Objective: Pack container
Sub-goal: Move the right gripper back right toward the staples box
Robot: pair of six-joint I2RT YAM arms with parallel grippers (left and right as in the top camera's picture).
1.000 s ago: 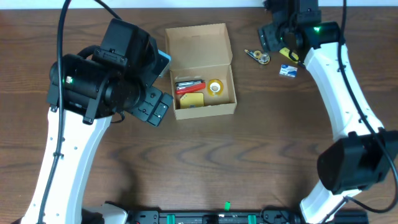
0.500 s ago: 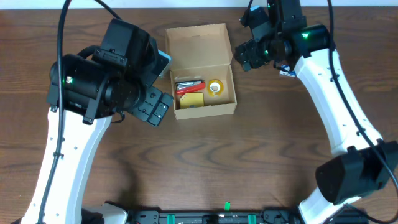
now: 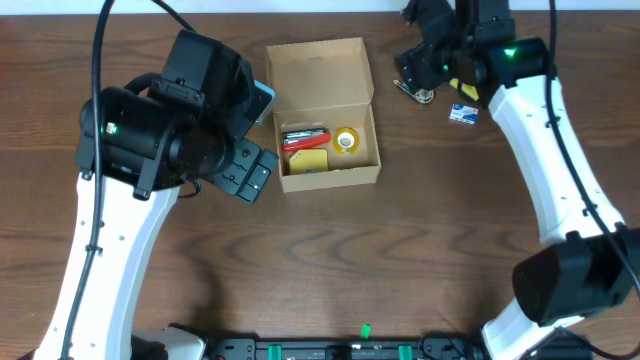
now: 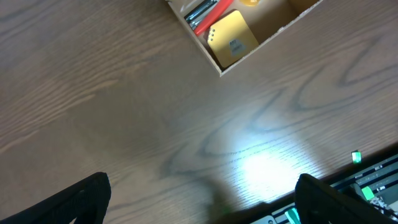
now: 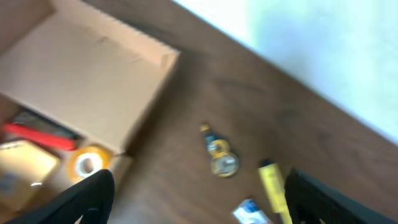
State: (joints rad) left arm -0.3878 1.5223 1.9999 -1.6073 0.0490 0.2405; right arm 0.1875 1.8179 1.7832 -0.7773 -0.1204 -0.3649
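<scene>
From overhead, one box (image 3: 322,115) stands open on the table (image 3: 400,250), a little left of centre and toward the far edge, with its lid tipped back on the far side. Three things lie inside: a red item (image 3: 305,138), a yellow pad (image 3: 310,161) and a tape roll (image 3: 346,140). Three more lie loose to the right of the box: a small round item (image 3: 415,92), a yellow marker (image 3: 465,88) and a blue-and-white item (image 3: 463,114). There are two grippers. The left gripper (image 3: 250,170) hangs just left of the box's near-left corner. The right gripper (image 3: 425,65) is right of the lid, apart from it, over the round item.

In the left wrist view the box (image 4: 249,53) fills only part of the top, with the pad and the red item showing at its corner. The two fingers (image 4: 93,193) sit in the bottom corners, spread wide with nothing between them, and the box lies well ahead of them.

The right wrist view is blurred. The box (image 5: 81,93) lies to the left, with the roll, red item and pad at its near end. The round item, marker and blue-and-white item lie between the fingers, which are spread wide and hold nothing.
</scene>
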